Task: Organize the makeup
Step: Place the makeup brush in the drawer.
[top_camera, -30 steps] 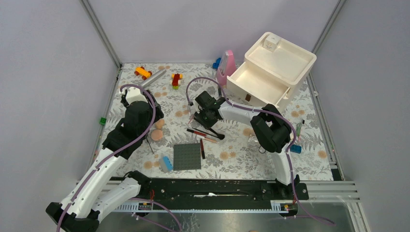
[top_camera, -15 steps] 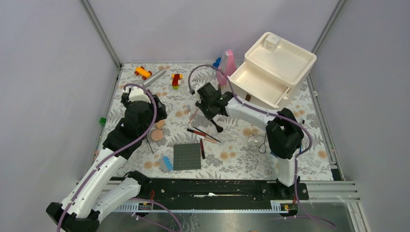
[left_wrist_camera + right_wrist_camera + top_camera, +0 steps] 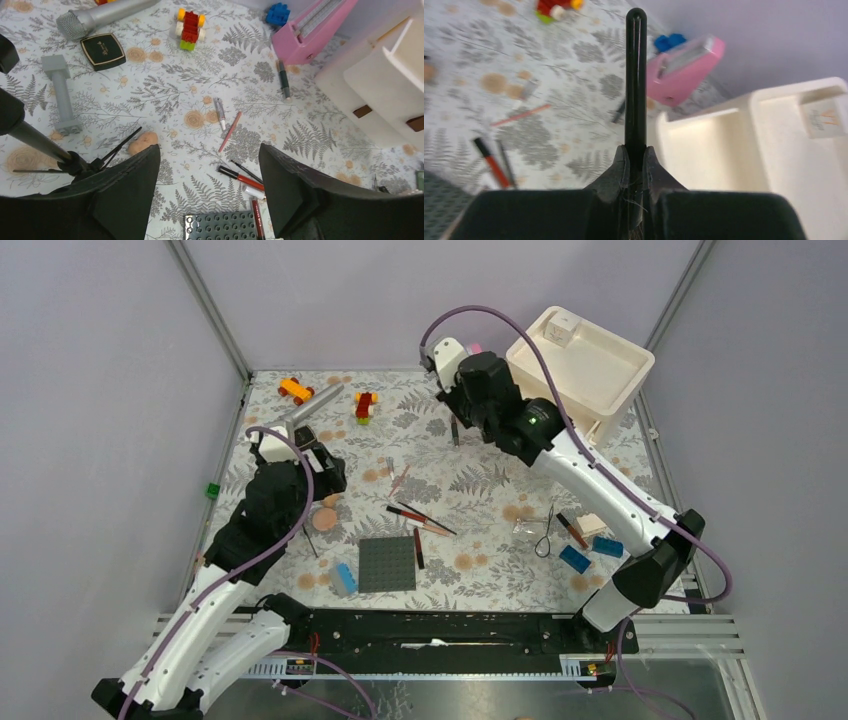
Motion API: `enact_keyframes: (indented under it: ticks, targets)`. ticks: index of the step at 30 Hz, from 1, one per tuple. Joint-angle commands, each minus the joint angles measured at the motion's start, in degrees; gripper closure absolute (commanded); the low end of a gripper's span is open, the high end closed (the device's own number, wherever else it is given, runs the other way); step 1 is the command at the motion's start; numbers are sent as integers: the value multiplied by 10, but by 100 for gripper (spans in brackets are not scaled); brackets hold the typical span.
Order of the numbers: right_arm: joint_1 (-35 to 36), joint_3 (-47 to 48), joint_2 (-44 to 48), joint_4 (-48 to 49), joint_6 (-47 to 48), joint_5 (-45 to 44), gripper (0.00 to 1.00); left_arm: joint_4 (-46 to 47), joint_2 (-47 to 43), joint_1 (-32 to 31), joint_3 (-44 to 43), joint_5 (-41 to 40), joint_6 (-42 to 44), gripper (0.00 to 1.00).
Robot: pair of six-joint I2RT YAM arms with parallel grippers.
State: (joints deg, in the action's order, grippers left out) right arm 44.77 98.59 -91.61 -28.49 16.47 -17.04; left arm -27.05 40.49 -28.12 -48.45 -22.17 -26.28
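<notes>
My right gripper (image 3: pixel 635 150) is shut on a thin black brush (image 3: pixel 635 75), held in the air at the back beside the white organizer's open drawer (image 3: pixel 704 145); in the top view the brush is hidden by the gripper (image 3: pixel 455 408) and arm. My left gripper (image 3: pixel 209 147) is open above the mat with nothing in it. Below it lie a red-and-black lipstick (image 3: pixel 243 177), another thin black brush (image 3: pixel 247 171), a pink pencil (image 3: pixel 230 131) and a peach puff (image 3: pixel 142 141). A beige sponge (image 3: pixel 590 525) lies at the right.
The white organizer (image 3: pixel 590 360) stands at the back right, a pink case (image 3: pixel 684 65) beside it. A grey studded plate (image 3: pixel 387 564), blue bricks (image 3: pixel 575 558), a toy car (image 3: pixel 295 390), a microphone (image 3: pixel 95 15) and a black tripod (image 3: pixel 75 160) share the mat.
My right gripper closed on the black brush, lifted it from the middle of the mat and swung back toward the organizer. The left gripper's jaws opened wider.
</notes>
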Motion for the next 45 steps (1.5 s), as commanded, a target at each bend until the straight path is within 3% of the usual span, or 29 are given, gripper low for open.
enact_keyframes:
  ticks: [1, 11, 21, 23, 27, 31, 35, 39, 41, 45]
  targets:
    - [-67, 30, -12, -64, 109, -64, 100, 51, -11, 3, 4, 27, 9, 23]
    - [-175, -17, -29, -55, 258, -40, 100, 75, 5, 3, 5, 114, 32, 22]
    - [-200, -30, -47, -82, 260, -8, 93, 75, 12, 3, 5, 115, 33, 22]
    - [-201, -34, -43, -83, 254, -8, 79, 74, 14, 3, 5, 117, 33, 22]
    - [-201, -18, -37, -82, 239, -12, 61, 74, 19, 3, 4, 123, 33, 20]
    - [-200, 12, -22, -71, 207, -14, 38, 74, 23, 3, 3, 129, 33, 7]
    - [-193, 36, -5, -83, 157, 21, 33, 75, 29, 4, 2, 136, 33, 1]
    - [-162, 43, 16, -99, 69, 125, 31, 74, 35, 6, 0, 139, 33, 1]
    - [-125, 41, 15, -121, 52, 180, 29, 74, 35, 7, 0, 139, 33, 1]
    - [-17, 7, -4, -147, 36, 188, 27, 73, 33, 9, 0, 135, 32, 1]
